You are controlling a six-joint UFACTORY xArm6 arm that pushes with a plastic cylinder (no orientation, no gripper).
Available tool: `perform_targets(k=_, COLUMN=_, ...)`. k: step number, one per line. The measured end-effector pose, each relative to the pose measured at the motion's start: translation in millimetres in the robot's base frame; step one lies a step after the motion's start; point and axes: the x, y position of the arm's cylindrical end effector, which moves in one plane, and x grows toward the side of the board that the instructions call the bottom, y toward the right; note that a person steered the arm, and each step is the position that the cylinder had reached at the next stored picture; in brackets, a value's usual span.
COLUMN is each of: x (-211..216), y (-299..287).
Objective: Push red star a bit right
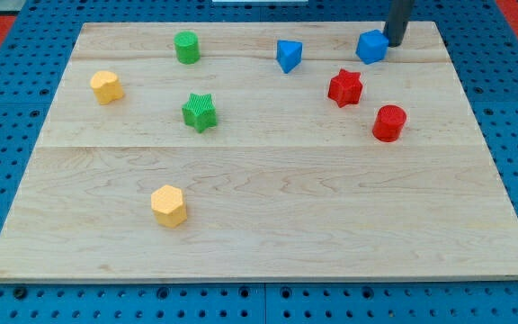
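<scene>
Eight blocks: none bears readable writing
My tip: bare rod, holds nothing, touching blue cube
Red star: below-left of tip, on counter

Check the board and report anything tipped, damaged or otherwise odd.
Nothing stands out. All eight blocks sit flat and apart on the wooden board. My tip rests beside the blue cube, above and right of the red star.
</scene>
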Motion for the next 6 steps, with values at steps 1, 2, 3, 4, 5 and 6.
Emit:
perform_targets(k=1, x=3.7, y=51.3)
perform_targets(k=2, x=26.6, y=88.3)
perform_targets(k=3, x=61.8, y=71.0)
perform_targets(k=4, x=60.9, y=40.0)
perform_targets(k=5, x=60.9, y=-4.9)
perform_targets(k=6, x=48.2, y=-32.9)
